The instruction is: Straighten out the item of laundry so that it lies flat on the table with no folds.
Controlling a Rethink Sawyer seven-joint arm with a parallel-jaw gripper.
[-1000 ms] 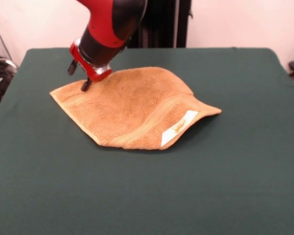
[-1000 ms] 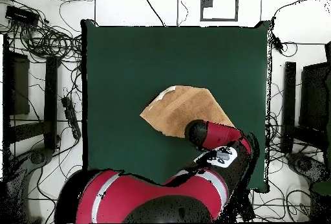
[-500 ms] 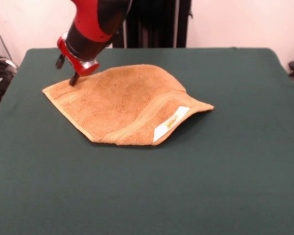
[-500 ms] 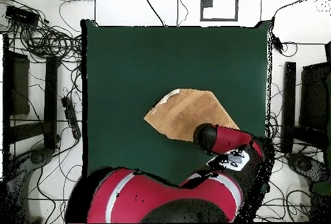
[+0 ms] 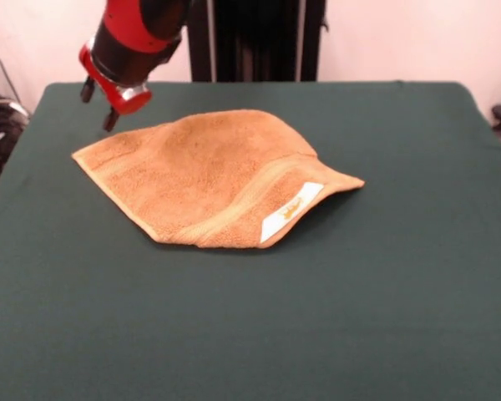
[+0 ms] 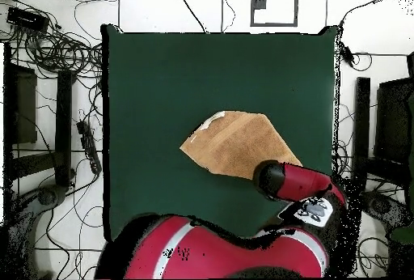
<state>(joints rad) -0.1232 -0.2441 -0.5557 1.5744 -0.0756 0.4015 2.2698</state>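
Front view, left to right. End effector (image 5: pixel 98 104) sits at the towel's 10 o'clock, clear above the table (image 5: pixel 417 317), tips hanging just off the towel's left corner and not touching cloth. Two dark fingertips visible with a gap between them, nothing held, so I read it as apart and empty. Overhead view hides the tips under the red wrist, so no cross-check there.

Towel (image 5: pixel 209 180) lies a bit left of table centre. It is not flat: the shape is a kite rather than a square, with points at 9 and 3 o'clock. There's a doubled edge along the 5 o'clock side where the woven band runs diagonally. White care tag (image 5: pixel 290 211) faces up on that band, near the 3 o'clock point. Overhead agrees: towel (image 6: pixel 238 144) reads as a folded shape with a pale strip at its upper-left edge.

Step in hand, my judgement: between grasps. The left corner looks laid out; the end effector is free and needs a new pick.

Next move calls for:
- travel across to the 3–5 o'clock side
- pinch only the top layer at the folded band or the right-hand point
- lift low, draw outward away from the towel's centre so the flap opens
- avoid dragging the whole towel; the lower layer is unpinned and will likely slide on the felt.
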